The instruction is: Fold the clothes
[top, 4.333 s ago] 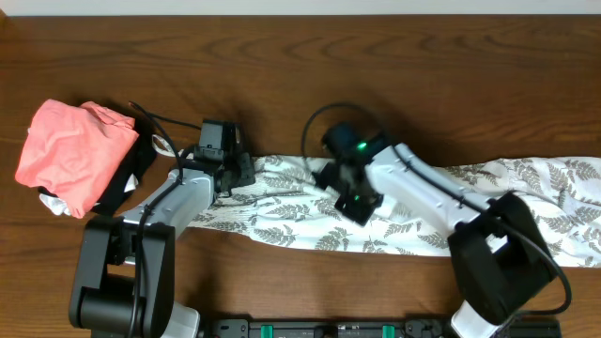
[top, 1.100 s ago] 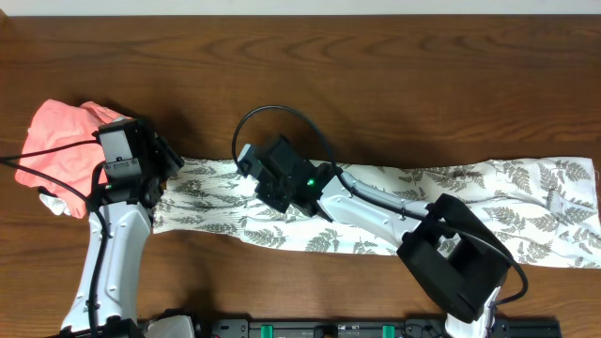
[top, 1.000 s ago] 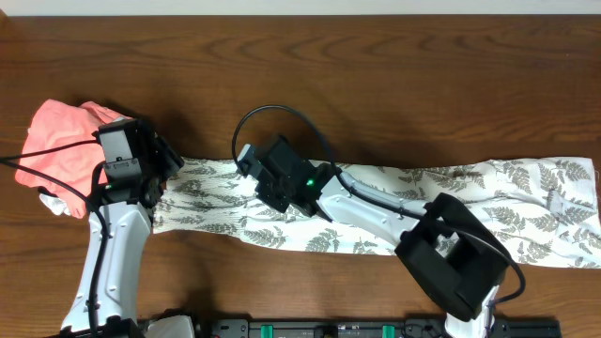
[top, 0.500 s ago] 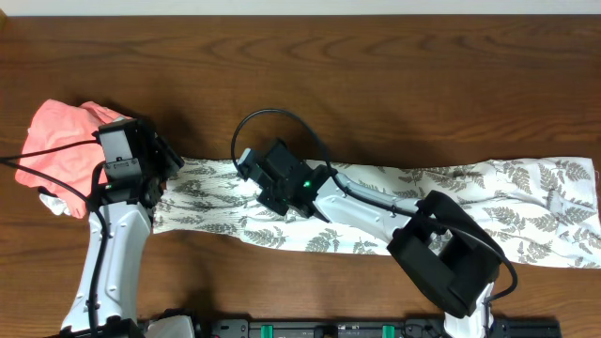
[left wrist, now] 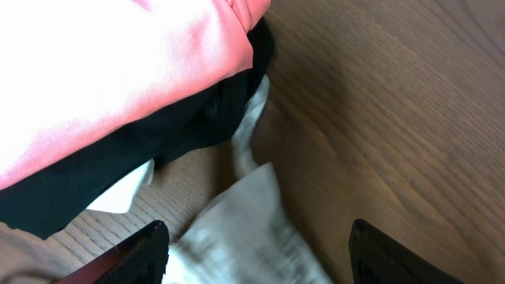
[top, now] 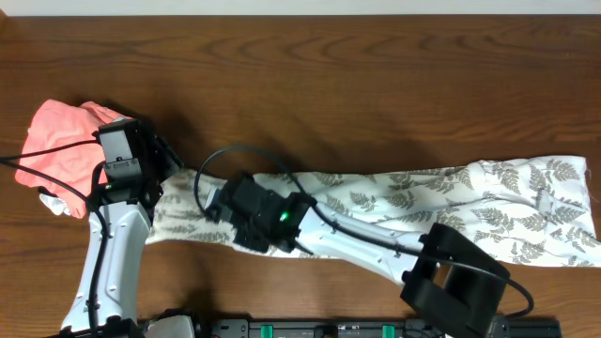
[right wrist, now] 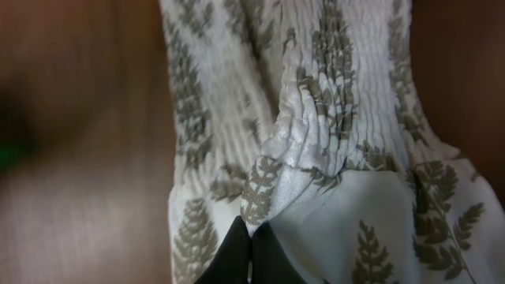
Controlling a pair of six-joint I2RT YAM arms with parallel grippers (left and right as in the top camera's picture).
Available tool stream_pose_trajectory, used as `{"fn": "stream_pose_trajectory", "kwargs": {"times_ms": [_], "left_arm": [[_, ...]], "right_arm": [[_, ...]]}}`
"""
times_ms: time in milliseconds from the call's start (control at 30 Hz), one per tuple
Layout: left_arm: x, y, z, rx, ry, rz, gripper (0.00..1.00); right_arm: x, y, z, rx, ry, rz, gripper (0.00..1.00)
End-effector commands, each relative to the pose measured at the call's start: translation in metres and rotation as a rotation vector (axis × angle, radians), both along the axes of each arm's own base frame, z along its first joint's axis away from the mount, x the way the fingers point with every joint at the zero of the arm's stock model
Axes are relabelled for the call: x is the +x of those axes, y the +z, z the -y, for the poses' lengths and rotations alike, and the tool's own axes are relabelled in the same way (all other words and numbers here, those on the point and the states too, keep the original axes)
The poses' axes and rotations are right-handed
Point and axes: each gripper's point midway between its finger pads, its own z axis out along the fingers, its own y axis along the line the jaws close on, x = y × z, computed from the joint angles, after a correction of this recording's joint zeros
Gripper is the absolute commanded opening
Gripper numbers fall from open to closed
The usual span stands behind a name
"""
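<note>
The clothes point(top: 423, 192), a long white garment printed with grey fern leaves, lie stretched across the table from left to right. My right gripper point(top: 218, 208) is shut on a pinch of that fabric near the garment's left end; in the right wrist view the fingertips point(right wrist: 251, 237) meet on a raised fold of the clothes point(right wrist: 316, 118). Over the garment's far left tip point(left wrist: 245, 229) my left gripper point(top: 161, 171) hovers open, its fingers point(left wrist: 146, 248) standing apart on either side of the cloth and holding nothing.
A salmon-pink folded garment point(top: 66, 150) lies at the far left on a black cloth point(left wrist: 158, 150), right beside the left gripper. Bare brown wood table point(top: 376, 84) runs behind the clothes to the far edge.
The right gripper has shut on the fabric and moved left and toward the front, dragging the garment's upper layer with it. The left arm has risen and moved left.
</note>
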Motion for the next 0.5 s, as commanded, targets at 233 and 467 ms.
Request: {"fn": "stream_pose_trajectory", "kwargs": {"times_ms": [233,467], "left_arm": [[0.000,0.004,-0.002,0.000,0.010,0.011,0.74],[0.005,0.005,0.016,-0.085,-0.059,0.037,0.74]], "right_arm": [[-0.018,-0.004,-0.003,-0.003,0.031,-0.049,0.44],[0.040,0.019,0.033,-0.054,-0.272,0.104,0.07]]}}
